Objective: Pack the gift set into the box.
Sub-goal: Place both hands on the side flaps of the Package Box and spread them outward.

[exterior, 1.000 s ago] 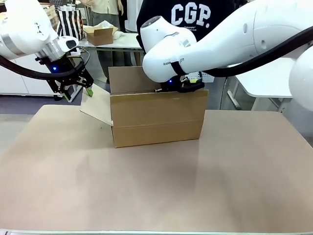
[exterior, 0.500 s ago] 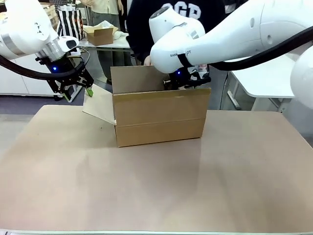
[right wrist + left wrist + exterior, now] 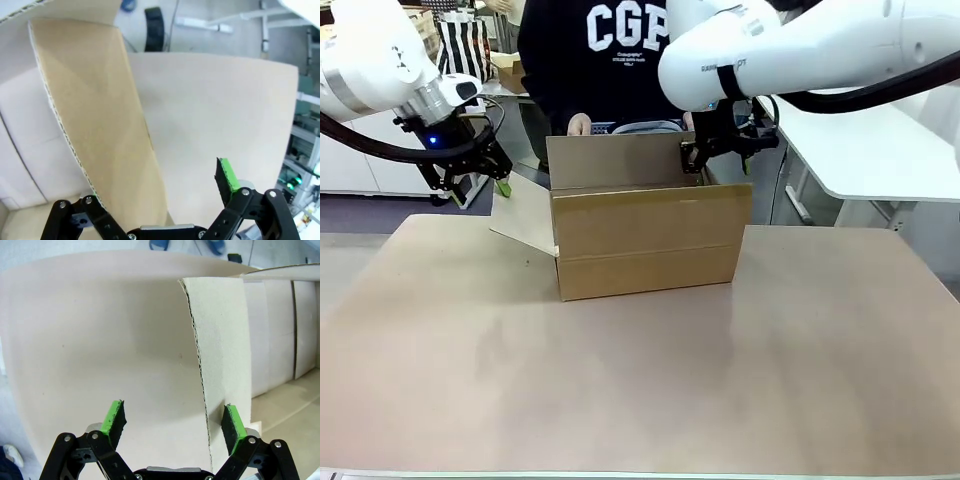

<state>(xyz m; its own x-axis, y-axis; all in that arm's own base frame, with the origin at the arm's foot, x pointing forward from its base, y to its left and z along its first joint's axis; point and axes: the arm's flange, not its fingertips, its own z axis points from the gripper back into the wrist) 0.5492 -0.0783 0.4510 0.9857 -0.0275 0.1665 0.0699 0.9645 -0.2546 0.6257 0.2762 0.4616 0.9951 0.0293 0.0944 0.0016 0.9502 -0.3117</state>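
Editor: Start at the left claw (image 3: 488, 183). What is it doing?
Photographer: Its green pads (image 3: 114, 417) stand apart, clamped on nothing. In its wrist view the raw corrugated edge of the box's left flap (image 3: 220, 365) runs up between them, close to one pad. Whether it touches that pad I cannot tell. Seen from the front, the claw hangs at the flap's upper edge, left of the box.
Editor: And the right claw (image 3: 718, 158)?
Photographer: Apart as well. In its wrist view a brown flap (image 3: 100, 125) stands between the fingers and hides one of them. The visible finger pad (image 3: 227, 179) sits clear of the cardboard, with a gap showing. From the front, the claw hovers over the box's far right corner.
Editor: Where is the box (image 3: 650, 240)?
Photographer: Mid-surface, a little toward the far side, with its long side facing the camera and its top open. The left flap splays outward to the left, and the far flap (image 3: 615, 162) stands upright.
Editor: Anyone else in frame?
Photographer: A person (image 3: 570, 70) in a dark sweatshirt with white lettering stands at the far edge of the tan surface (image 3: 620, 380). One hand (image 3: 580, 124) is just behind the upright far flap.
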